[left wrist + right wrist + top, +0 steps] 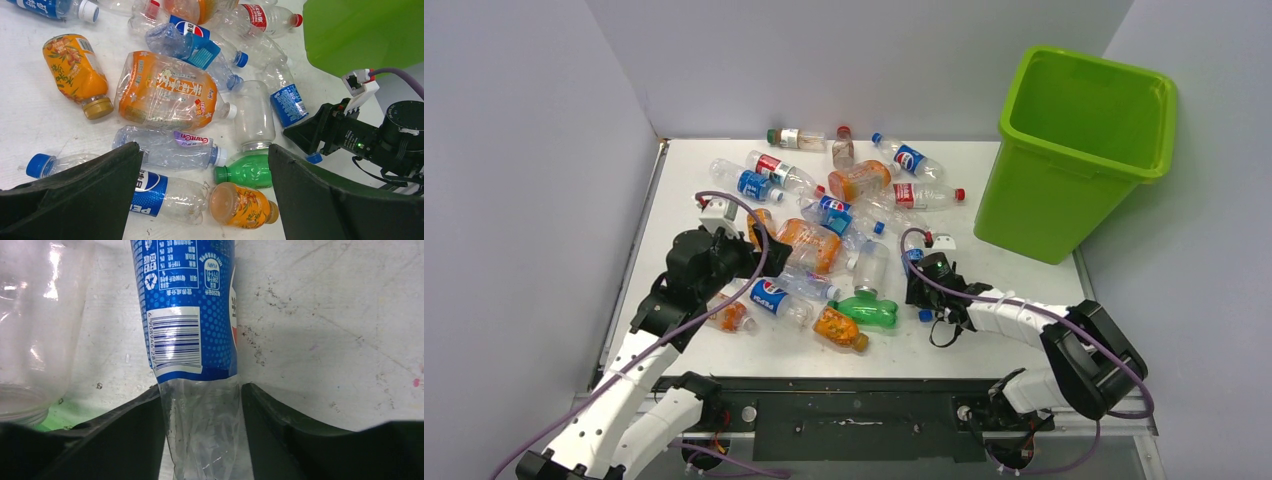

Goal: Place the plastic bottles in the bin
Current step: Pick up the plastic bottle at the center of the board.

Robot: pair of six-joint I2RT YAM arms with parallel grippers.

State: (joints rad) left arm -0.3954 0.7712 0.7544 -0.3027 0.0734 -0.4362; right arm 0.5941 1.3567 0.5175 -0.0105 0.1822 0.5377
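Right gripper [200,405], arm stretched low over the table [325,315], pinches a blue-labelled bottle [192,305]; left gripper [204,150] hovers wide open above the pile [165,92], elbow bent.

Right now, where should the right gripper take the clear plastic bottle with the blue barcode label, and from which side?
The clear plastic bottle with the blue barcode label lies flat on the white table: grip its clear section beside the label, from above, where the right gripper grips it.
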